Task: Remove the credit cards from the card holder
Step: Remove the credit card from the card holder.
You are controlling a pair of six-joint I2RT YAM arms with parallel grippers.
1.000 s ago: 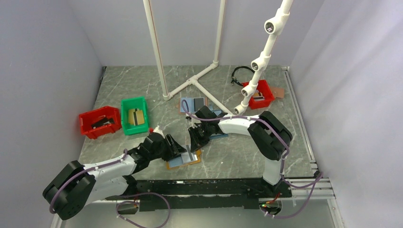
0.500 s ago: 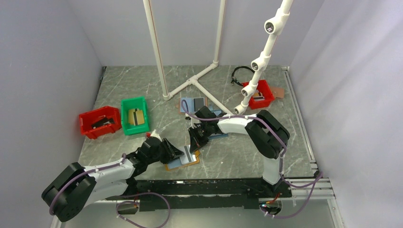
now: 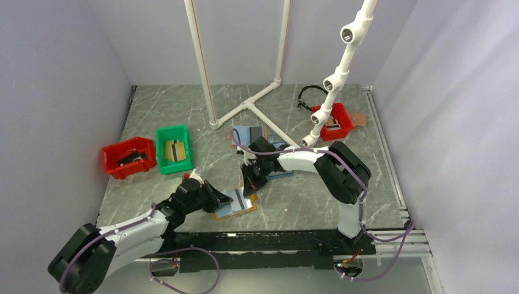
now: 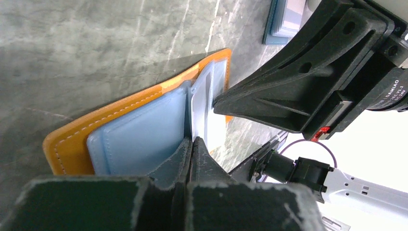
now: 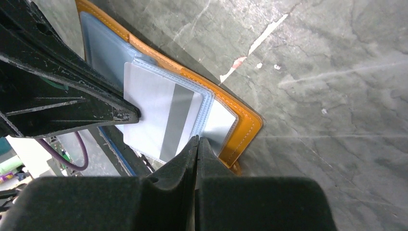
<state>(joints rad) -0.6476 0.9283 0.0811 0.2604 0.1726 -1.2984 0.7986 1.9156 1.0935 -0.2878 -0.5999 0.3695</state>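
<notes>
Two pinches: left gripper (image 4: pixel 191 142) on card, right gripper (image 5: pixel 196 141) on holder; weak right grip might let holder drag toward 8 o'clock

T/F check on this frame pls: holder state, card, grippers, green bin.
1. The holder lies open on the table. True.
2. A card with a grey stripe shows in the holder. True.
3. Both grippers are wide open. False: the left gripper is shut at the card's edge, and the right gripper is shut on a blue leaf of the holder.
4. The green bin is empty. False: a tan item lies in it.
</notes>
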